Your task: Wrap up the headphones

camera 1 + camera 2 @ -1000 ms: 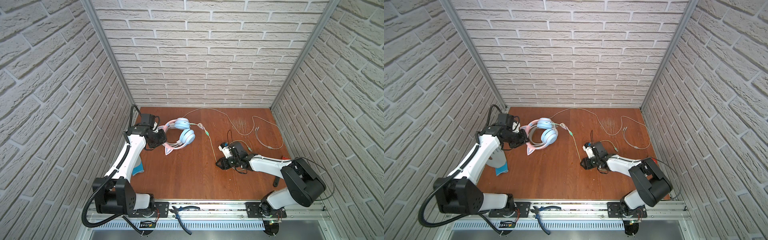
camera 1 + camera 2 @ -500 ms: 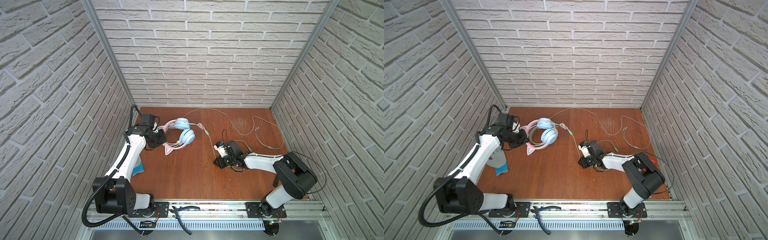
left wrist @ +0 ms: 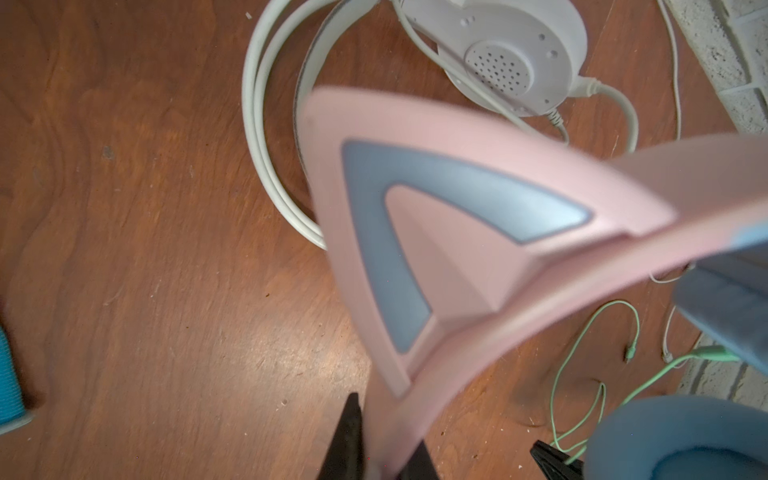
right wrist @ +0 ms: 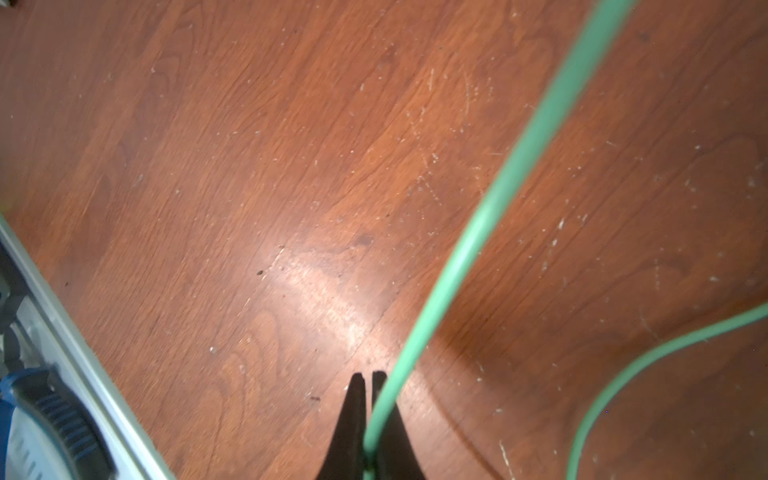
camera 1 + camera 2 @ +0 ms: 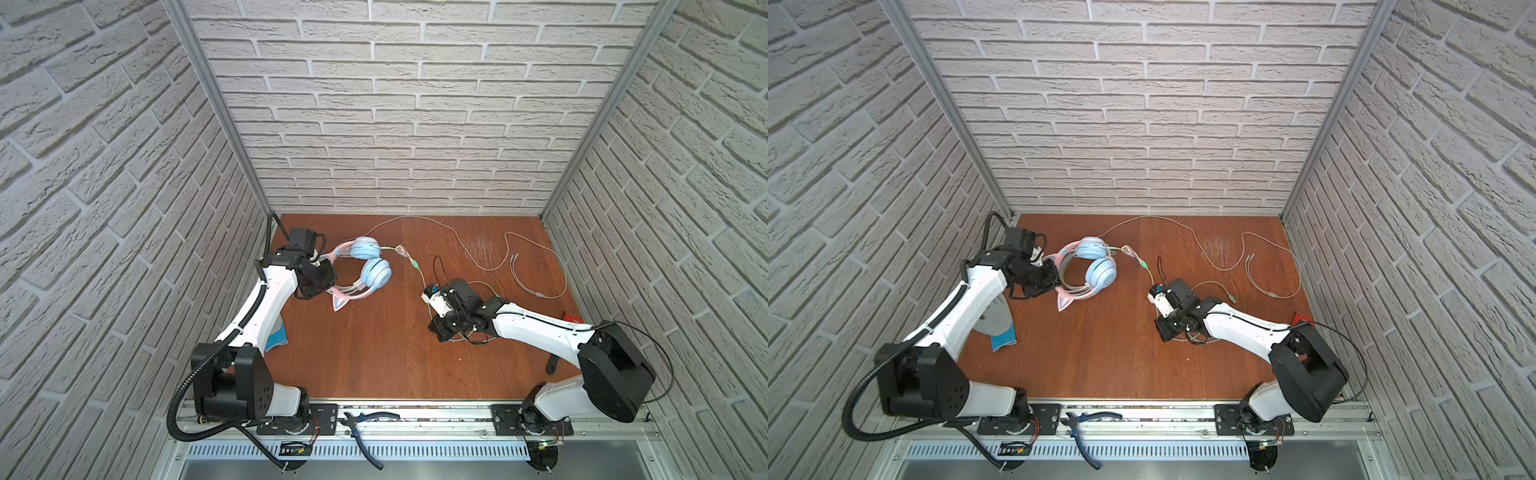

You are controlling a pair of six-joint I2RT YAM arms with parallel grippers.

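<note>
While both arms reach low over the reddish-brown wooden table, I see the left gripper pinching the pink band of the cat-ear headphones right beside one ear, at the back left of the surface. The light-blue cups point toward the middle. The white headphones lie on the wood in the same corner, their band running beneath the pink one.

Just right of centre, the right gripper points down at the wood with its jaws pressed together on the green cable, which leads back to a blue cup. The white cable snakes loosely across the back right.

The wood is worn – pale scratches near the back, and in the right wrist view white specks and a patch of glare. White brick-patterned walls close in three sides, with metal posts in the back corners. A metal rail edges the front – pliers rest on it.
</note>
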